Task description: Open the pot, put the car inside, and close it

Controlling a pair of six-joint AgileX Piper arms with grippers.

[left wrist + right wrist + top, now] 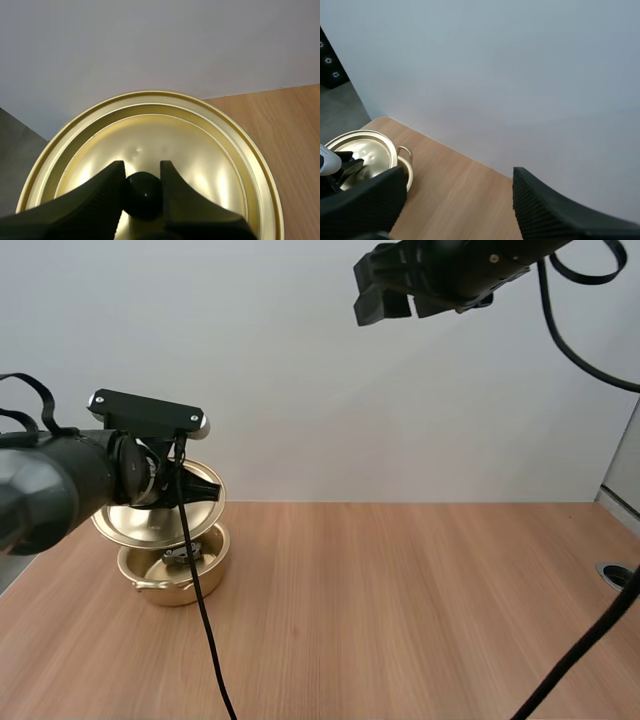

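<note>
A gold pot (172,582) stands at the table's left, with a small dark car (185,557) lying inside it. My left gripper (168,472) holds the gold lid (155,515) tilted just above the pot's rim. In the left wrist view the fingers (107,187) pinch the lid's black knob (145,195), the gripper (143,175) shut on it over the lid (150,135). My right gripper (385,292) hangs high above the table's middle, far from the pot. Its fingers stand wide apart (456,175), with the lid (362,150) and pot (406,165) small in the distance.
The wooden table (400,610) stretches bare to the right of the pot. A round metal grommet (615,572) sits at its far right edge. A pale wall stands behind the table.
</note>
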